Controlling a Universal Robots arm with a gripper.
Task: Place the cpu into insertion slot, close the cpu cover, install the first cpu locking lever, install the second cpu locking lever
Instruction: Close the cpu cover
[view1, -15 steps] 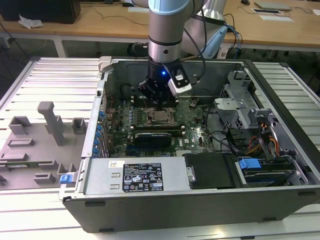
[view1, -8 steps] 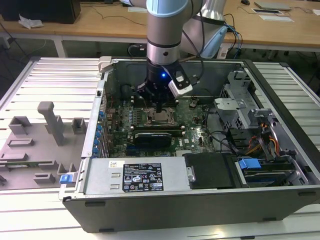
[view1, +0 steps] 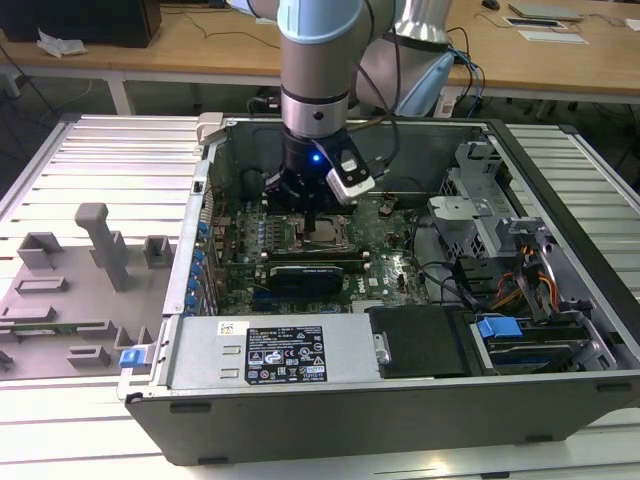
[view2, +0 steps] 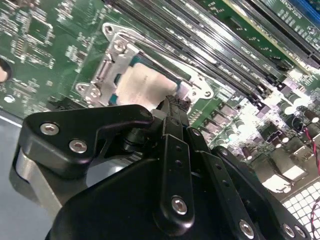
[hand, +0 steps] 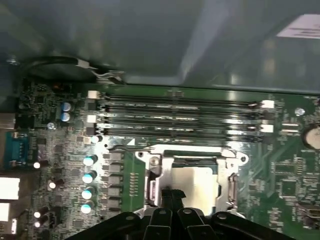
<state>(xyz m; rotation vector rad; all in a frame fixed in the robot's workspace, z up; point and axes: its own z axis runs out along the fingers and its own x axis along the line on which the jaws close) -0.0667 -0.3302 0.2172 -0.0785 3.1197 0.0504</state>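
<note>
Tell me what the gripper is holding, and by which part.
Nothing that can be seen: the gripper has its fingers shut together, with the tips at the edge of the cpu.

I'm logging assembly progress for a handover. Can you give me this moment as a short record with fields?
setting: open computer case on a slatted table, arm reaching in
cpu: lying in the insertion slot, pale top showing
cpu cover: appears lowered, framing the chip
hand: shut, right over the chip's edge
locking levers: latched or not, cannot tell
</note>
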